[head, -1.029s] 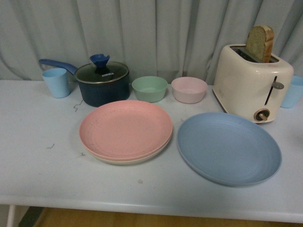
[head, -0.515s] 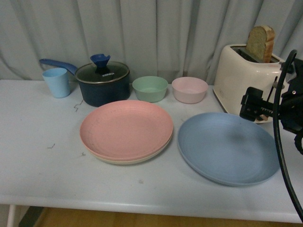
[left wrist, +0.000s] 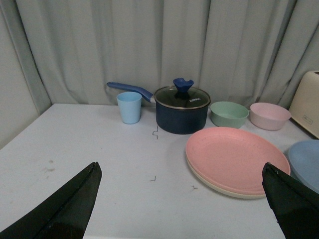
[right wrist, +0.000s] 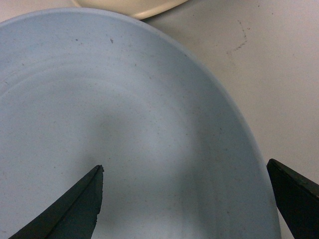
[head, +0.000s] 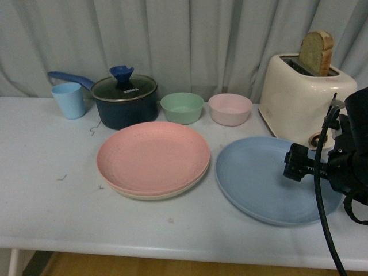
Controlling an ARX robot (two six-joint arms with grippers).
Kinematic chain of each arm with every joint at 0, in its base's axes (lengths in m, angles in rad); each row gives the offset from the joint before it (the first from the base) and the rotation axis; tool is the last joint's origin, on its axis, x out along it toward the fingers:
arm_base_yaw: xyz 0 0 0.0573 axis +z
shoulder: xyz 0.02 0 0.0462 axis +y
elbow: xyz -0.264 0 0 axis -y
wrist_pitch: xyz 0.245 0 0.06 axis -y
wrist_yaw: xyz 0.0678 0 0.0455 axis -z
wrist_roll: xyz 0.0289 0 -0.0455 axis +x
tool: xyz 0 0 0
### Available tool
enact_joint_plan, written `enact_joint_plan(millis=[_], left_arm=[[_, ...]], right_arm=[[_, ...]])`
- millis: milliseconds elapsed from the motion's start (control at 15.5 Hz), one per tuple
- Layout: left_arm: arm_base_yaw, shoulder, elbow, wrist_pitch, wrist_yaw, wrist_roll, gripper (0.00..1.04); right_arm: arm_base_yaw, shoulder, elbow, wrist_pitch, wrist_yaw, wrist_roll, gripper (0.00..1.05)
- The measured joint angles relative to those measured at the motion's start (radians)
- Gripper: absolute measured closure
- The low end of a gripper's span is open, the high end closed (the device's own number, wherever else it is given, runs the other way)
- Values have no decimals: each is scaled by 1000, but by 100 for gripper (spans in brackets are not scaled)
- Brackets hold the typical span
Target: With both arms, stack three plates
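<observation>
While over blue plate (head: 253,181), right end effector (head: 292,163) leftward

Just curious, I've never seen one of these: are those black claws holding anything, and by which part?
Nothing is held. The right gripper is open above the blue plate without gripping it; the left gripper is open in front of the table.

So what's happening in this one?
Plate stacking, partly done. The pink plate sits on the beige plate, and the blue plate lies alone beside them. The right gripper is over the blue plate, open and holding nothing. The left gripper is open and empty too, and is out of the front view.
</observation>
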Motion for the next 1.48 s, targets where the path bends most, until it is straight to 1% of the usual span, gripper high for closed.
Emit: enact_joint_plan(millis=[64, 129, 386, 450, 579, 643, 708, 772, 836, 965, 1029, 1158, 1287, 1480], left_arm=[[0, 0, 0, 0, 0, 0, 7], [0, 0, 0, 0, 0, 0, 7], [0, 0, 0, 0, 0, 0, 7], [0, 0, 0, 0, 0, 0, 7], [0, 0, 0, 0, 0, 0, 7], [0, 0, 0, 0, 0, 0, 7], [0, 0, 0, 0, 1, 0, 7], [0, 0, 0, 0, 0, 0, 7], [0, 0, 0, 0, 0, 0, 7], [0, 0, 0, 0, 0, 0, 7], [0, 0, 0, 0, 0, 0, 7], [0, 0, 0, 0, 0, 0, 7], [0, 0, 0, 0, 0, 0, 7], [0, 0, 0, 0, 0, 0, 7]], right_arm=[[0, 0, -5, 6, -2, 0, 6], [0, 0, -6, 10, -3, 0, 9], [-15, -1, -28, 28, -3, -1, 54], [-21, -10, -46, 34, -5, -2, 67], [-34, -66, -108, 70, -29, -2, 90], [-47, -124, -158, 113, -62, 0, 99], [-54, -209, -214, 148, -74, -9, 102], [-74, -298, -283, 174, -89, -13, 102], [-100, -401, -347, 159, -112, -7, 102], [-95, -546, -378, 100, -145, 17, 102], [-60, -581, -357, 100, -153, 42, 102], [45, -555, -229, 98, -171, 93, 102], [135, -428, -82, 35, -164, 137, 102], [240, -184, 151, -92, -111, 156, 102]])
